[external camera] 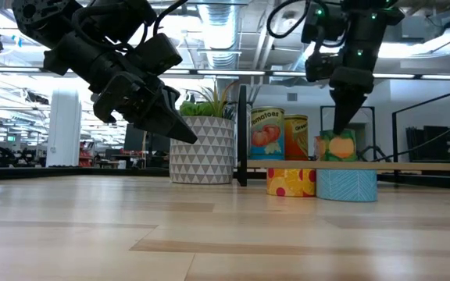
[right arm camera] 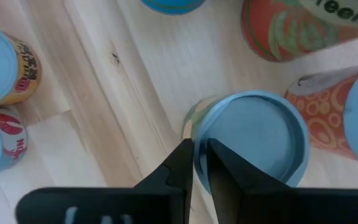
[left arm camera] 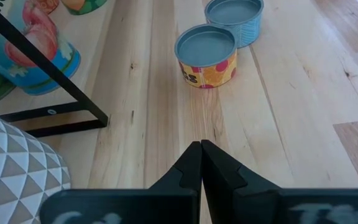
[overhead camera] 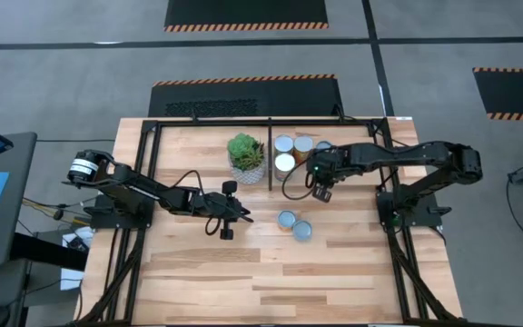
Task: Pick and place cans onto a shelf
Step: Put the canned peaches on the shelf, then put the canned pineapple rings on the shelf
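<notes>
right pincer point(overhead camera: 321, 193) | barely parted, seemingly straddling can point(right arm camera: 250, 138) rim | can upright directly below | left pincer point(overhead camera: 244, 218) together, 9 o'clock

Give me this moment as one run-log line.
right gripper: jaws slightly apart over rim of green-label can on shelf | left gripper: shut, empty, hovering | two cans on table unplaced

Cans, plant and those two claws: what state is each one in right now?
Left gripper: shut, empty.
Right gripper: slightly open astride the fruit-label can's rim.
Fruit-label can: upright on the shelf.
Yellow can: upright on the table, not shelved.
Blue can: upright beside it.
Plant: upright, untouched.
</notes>
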You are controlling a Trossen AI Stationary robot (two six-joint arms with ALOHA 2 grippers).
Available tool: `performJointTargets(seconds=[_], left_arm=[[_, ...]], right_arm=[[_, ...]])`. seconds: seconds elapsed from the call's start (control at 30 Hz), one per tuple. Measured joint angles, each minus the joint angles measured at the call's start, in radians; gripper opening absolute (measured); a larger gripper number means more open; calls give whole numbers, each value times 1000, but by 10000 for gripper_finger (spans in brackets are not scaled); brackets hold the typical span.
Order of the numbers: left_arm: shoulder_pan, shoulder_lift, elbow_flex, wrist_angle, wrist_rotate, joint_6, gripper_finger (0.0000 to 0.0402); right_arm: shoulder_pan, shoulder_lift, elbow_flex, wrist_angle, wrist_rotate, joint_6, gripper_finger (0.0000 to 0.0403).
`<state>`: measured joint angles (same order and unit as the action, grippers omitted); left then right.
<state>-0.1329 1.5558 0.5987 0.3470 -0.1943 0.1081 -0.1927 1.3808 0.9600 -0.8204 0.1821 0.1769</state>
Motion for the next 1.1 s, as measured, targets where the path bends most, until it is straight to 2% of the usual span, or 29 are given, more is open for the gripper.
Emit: performJointTargets(seconds=[0.93,1.1], left_arm=[[0,0,0,0,0,-16,0],[0,0,0,2,0,-15,0]], right_arm=[[3,-16,2,-58,81,-4,72],[34,-42,59,-134,82,14,72]])
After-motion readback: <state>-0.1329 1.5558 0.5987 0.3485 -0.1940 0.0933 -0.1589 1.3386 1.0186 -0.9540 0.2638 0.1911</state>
